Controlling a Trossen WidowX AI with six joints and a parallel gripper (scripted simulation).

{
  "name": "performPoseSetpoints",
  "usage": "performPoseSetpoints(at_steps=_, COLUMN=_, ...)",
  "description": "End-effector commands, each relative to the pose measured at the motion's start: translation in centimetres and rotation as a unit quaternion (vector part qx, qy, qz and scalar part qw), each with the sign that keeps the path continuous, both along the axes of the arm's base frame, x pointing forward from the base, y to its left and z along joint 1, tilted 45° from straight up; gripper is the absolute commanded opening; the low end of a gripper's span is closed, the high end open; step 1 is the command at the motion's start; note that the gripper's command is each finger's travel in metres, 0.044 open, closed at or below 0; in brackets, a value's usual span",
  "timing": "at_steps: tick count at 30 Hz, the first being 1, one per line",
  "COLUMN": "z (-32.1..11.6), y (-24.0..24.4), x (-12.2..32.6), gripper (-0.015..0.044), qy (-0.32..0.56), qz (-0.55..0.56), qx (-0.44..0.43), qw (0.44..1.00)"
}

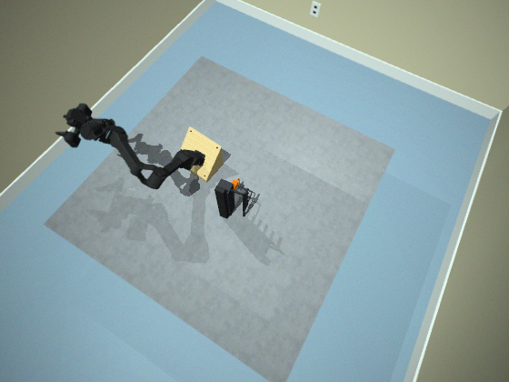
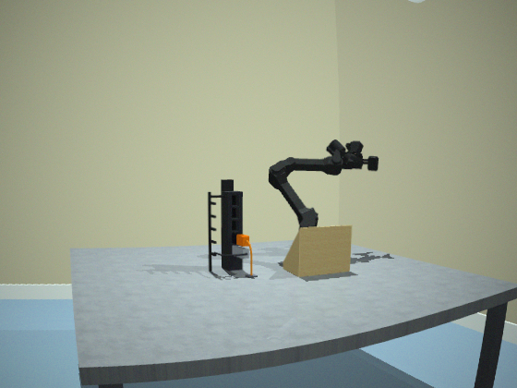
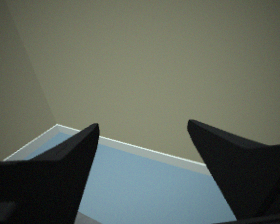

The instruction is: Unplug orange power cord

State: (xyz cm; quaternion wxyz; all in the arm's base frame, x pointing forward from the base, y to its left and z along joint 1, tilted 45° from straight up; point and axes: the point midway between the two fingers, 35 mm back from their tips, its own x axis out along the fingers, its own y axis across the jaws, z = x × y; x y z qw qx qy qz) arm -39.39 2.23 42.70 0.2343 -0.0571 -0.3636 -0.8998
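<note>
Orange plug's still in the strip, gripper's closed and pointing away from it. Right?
One thing is wrong: the gripper is open, its fingers wide apart with nothing between them, as the wrist view shows. The plug is indeed in the strip, and the gripper points away.

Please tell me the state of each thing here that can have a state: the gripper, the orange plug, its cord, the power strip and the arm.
gripper: open, holding nothing, facing the wall.
orange plug: plugged into the strip, low on its side.
orange cord: hanging from the plug down to the table.
power strip: standing upright, apart from the arm.
arm: raised, reaching away from the strip.
</note>
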Motion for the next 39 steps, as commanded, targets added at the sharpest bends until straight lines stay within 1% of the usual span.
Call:
performPoseSetpoints(at_steps=1, z=-0.1, y=0.2, x=0.0, gripper=0.0374, qy=-0.001, qz=-0.004, qx=0.0, qw=1.0)
performPoseSetpoints(at_steps=3, z=-0.6, y=2.0, x=0.1, gripper=0.0321, qy=-0.013, qz=-0.04, qx=-0.002, qw=0.999)
performPoseSetpoints(at_steps=9, z=-4.9, y=11.4, x=-0.2, gripper=0.0164, qy=-0.082, qz=-0.193, qx=0.019, qw=0.978)
performPoseSetpoints(at_steps=13, z=-7.3, y=17.4, x=1.3, gripper=0.016, qy=-0.125, qz=-0.283, qx=0.034, qw=0.95)
performPoseSetpoints(at_steps=18, z=-10.4, y=24.2, x=4.5, gripper=0.016, qy=-0.184, qz=-0.381, qx=0.05, qw=0.905)
performPoseSetpoints(at_steps=22, z=-13.4, y=29.0, x=8.0, gripper=0.016, qy=-0.245, qz=-0.448, qx=0.061, qw=0.858)
performPoseSetpoints(at_steps=26, z=-16.8, y=33.2, x=12.4, gripper=0.016, qy=-0.316, qz=-0.503, qx=0.07, qw=0.801)
performPoseSetpoints(at_steps=33, z=-22.6, y=38.1, x=22.0, gripper=0.016, qy=-0.448, qz=-0.562, qx=0.073, qw=0.691)
performPoseSetpoints(at_steps=39, z=-27.2, y=39.3, x=31.2, gripper=0.016, qy=-0.562, qz=-0.572, qx=0.058, qw=0.594)
